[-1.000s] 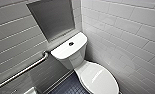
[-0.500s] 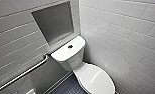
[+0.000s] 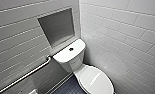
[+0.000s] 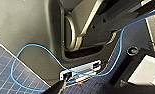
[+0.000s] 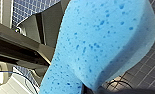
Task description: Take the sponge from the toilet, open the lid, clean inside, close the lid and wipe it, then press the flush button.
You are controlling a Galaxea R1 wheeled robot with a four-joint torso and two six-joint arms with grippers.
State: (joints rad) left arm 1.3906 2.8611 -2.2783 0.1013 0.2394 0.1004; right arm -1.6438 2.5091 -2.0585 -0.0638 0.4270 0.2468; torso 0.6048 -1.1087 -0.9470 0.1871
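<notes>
Containers:
- Toilet (image 3: 75, 62): white, set in the corner of two tiled walls. The lid (image 3: 96, 80) is down and flat over the bowl, so the inside of the bowl is hidden.
- Tank top: the flush button (image 3: 71, 49) sits at its middle, dark and round.
- Wall niche (image 3: 56, 27): a grey rectangular recess just above and behind the tank.
- A grab bar (image 3: 25, 75) runs along the wall beside the tank. The dark blue tiled floor (image 3: 68, 87) lies at the foot of the bowl.

Task item: the sponge (image 5: 100, 45) is bright blue and pitted. It is off the toilet and sits right at the right pincer (image 5: 90, 90), very close to the right wrist camera.

Right arm: the pincer is clenched on the sponge at its narrow lower end. The fingers are mostly covered by the foam. The sponge stands up out of the pincer and is carried in the air. Dark grid-tiled floor (image 5: 148, 70) lies well beyond it, and grey parts of the robot's own body are beside it.

Left arm: the wrist looks toward the robot's grey base housing (image 4: 23, 25) and the floor. A thin blue cable (image 4: 30, 50) loops across the housing, near the left pincer (image 4: 63, 87). The left pincer is wide open, though only a dark edge of it is visible.
</notes>
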